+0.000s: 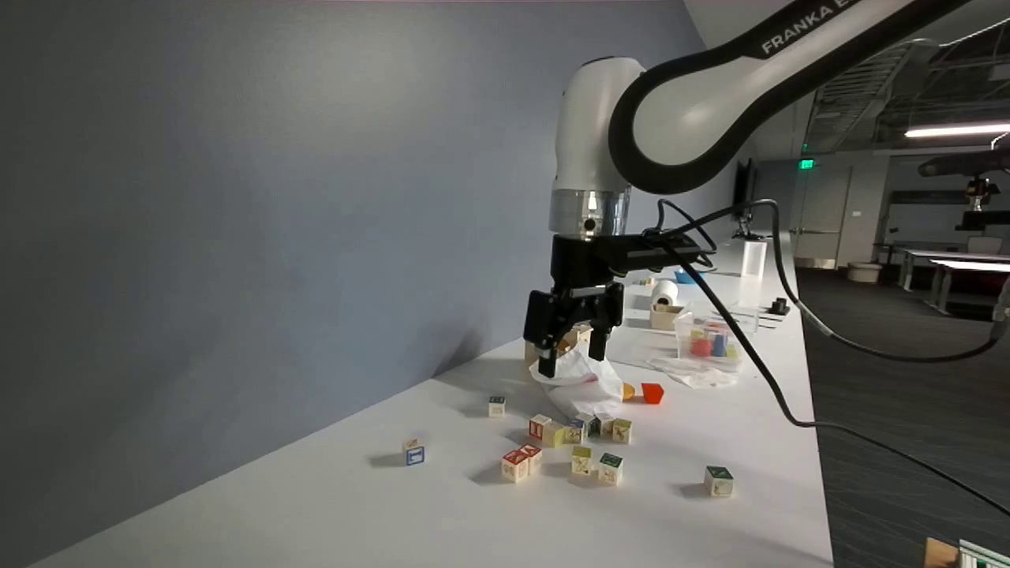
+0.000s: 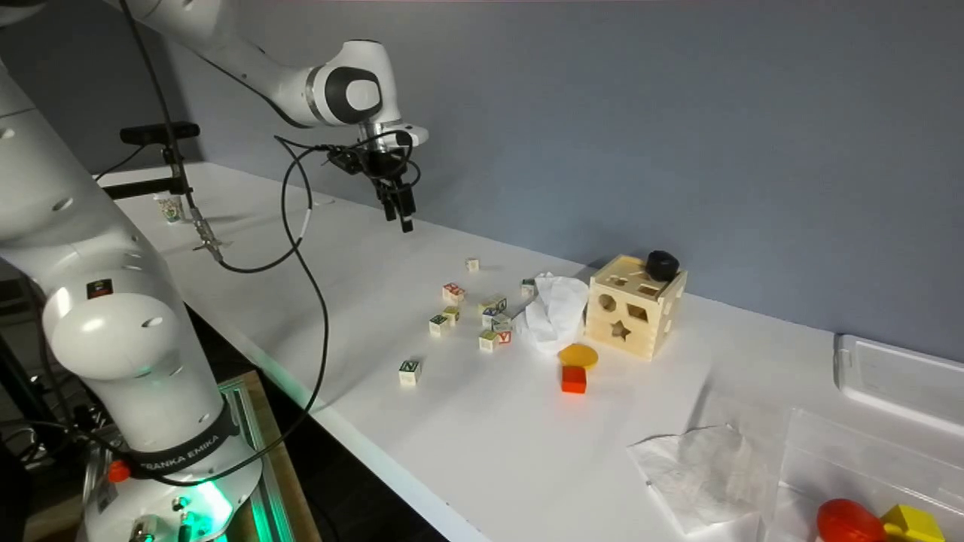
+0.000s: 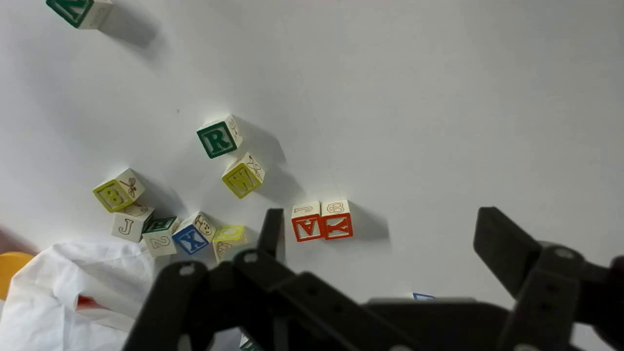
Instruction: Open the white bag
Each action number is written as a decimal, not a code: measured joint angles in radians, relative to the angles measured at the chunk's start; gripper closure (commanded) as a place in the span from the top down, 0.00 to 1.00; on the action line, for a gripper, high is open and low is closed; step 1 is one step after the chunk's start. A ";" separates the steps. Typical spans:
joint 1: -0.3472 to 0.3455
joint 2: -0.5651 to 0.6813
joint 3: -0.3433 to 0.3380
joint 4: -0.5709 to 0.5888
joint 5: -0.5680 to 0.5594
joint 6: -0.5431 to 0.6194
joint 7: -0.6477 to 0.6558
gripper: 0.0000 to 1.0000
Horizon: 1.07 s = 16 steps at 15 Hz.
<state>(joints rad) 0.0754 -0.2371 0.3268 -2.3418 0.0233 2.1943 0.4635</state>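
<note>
The white bag (image 1: 588, 390) lies crumpled on the table behind a group of letter blocks. It also shows in an exterior view (image 2: 555, 310) beside a wooden shape box, and at the lower left of the wrist view (image 3: 83, 287). Something red shows through a gap in its folds. My gripper (image 1: 572, 360) is open and empty, held above the table; in an exterior view (image 2: 400, 220) it hangs well apart from the bag. In the wrist view (image 3: 380, 214) the fingers are wide apart, with bare table and two red letter blocks (image 3: 322, 227) below. Part of the bag is hidden by the gripper there.
Several letter blocks (image 2: 493, 310) lie in front of the bag. The wooden shape box (image 2: 621, 324) stands beside it, near the wall. A yellow disc (image 2: 578, 354) and red block (image 2: 573, 380) lie close by. A flat white cloth-like piece (image 2: 700, 474) lies near a clear bin (image 2: 843, 452).
</note>
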 measured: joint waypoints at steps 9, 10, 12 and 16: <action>0.005 0.001 -0.009 0.000 0.000 0.000 0.003 1.00; 0.004 0.004 -0.013 0.000 -0.012 0.000 0.021 1.00; -0.006 0.021 -0.027 0.001 -0.049 -0.004 0.087 1.00; -0.049 0.062 -0.076 0.002 -0.150 -0.028 0.253 1.00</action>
<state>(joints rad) 0.0260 -0.1749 0.2510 -2.3395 -0.1268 2.1661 0.7168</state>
